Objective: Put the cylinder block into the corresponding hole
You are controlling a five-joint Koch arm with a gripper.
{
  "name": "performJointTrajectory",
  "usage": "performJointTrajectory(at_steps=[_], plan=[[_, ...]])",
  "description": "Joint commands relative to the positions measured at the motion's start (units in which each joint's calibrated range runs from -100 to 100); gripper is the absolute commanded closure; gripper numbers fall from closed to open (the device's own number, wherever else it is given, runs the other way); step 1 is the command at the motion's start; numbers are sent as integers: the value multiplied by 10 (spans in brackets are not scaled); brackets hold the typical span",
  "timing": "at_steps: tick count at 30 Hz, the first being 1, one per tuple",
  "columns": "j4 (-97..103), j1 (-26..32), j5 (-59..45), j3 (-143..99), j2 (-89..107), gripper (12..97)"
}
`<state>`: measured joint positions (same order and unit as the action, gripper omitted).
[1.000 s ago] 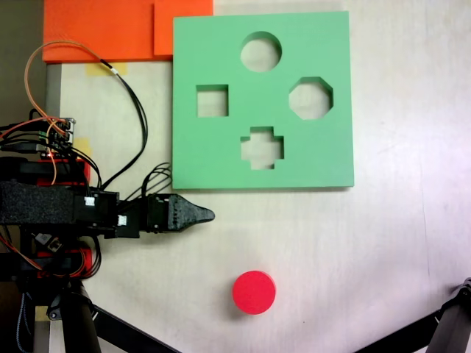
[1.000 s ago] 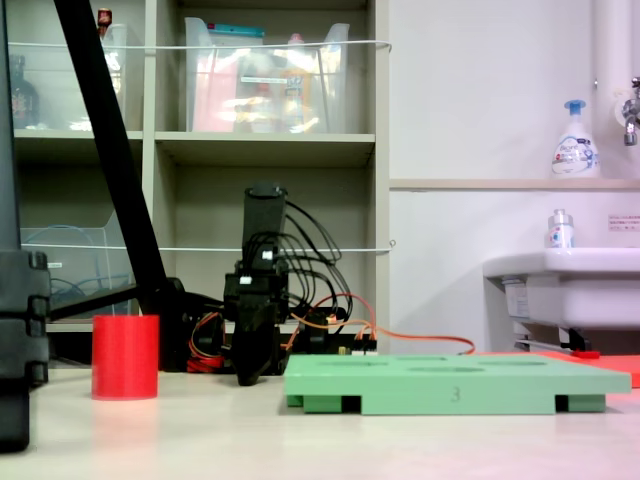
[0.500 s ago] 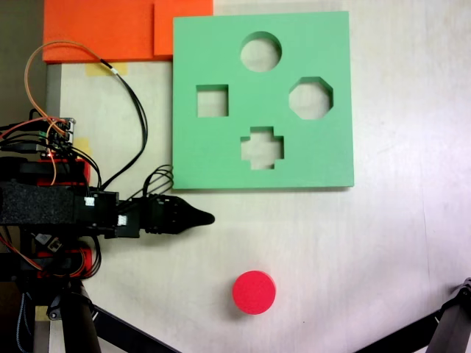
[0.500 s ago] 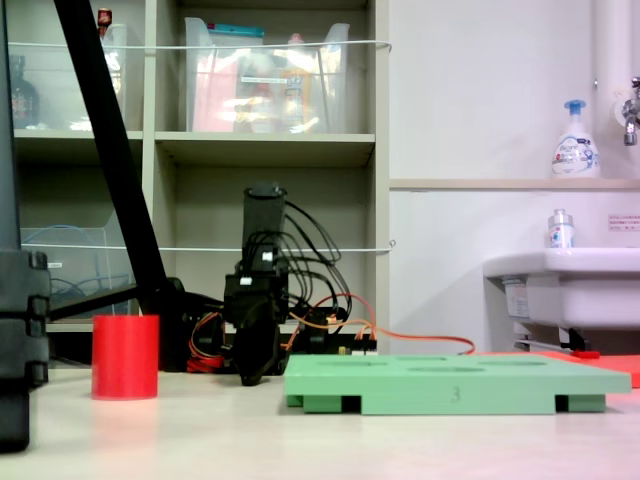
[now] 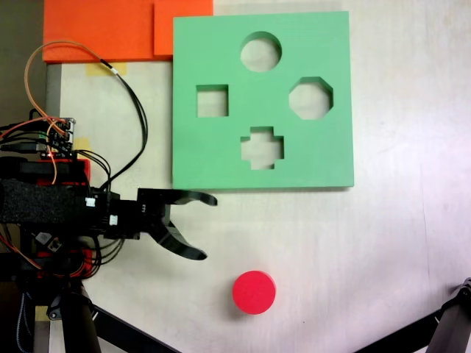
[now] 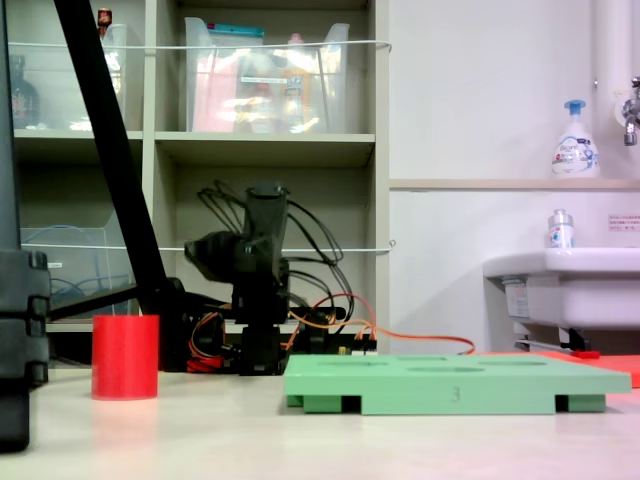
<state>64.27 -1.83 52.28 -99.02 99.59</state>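
From above, the black gripper (image 5: 207,227), jaws spread wide and empty, stands apart from the short red foam cylinder block (image 5: 254,292); the block lies lower-right of its tips.

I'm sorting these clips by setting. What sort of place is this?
Probably a lab or workroom rather than a home: shelving with plastic storage bins, a wall-mounted sink with a soap dispenser, and a tabletop with loose wiring.

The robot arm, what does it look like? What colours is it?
The arm is mostly black, with boxy black motor blocks and some red parts near its base. The gripper has two thin, pointed black fingers. Black cables loop off it, plus thin orange wires and small white plugs.
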Motion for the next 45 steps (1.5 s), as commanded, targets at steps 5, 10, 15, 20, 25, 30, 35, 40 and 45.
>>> performJointTrajectory(at_steps=[5, 10, 15, 20, 25, 30, 35, 40, 45], plan=[[11, -11, 40, -10, 4, 562], [-43, -36, 40, -10, 4, 580], [-57, -39, 33, -10, 4, 434], [-52, -48, 5, -10, 4, 275], [81, -70, 4, 2, -256, 275], [211, -81, 4, 72, -518, 275], [296, -88, 6, 155, -703, 275], [295, -89, 6, 240, -813, 275], [294, -89, 6, 325, -925, 275]])
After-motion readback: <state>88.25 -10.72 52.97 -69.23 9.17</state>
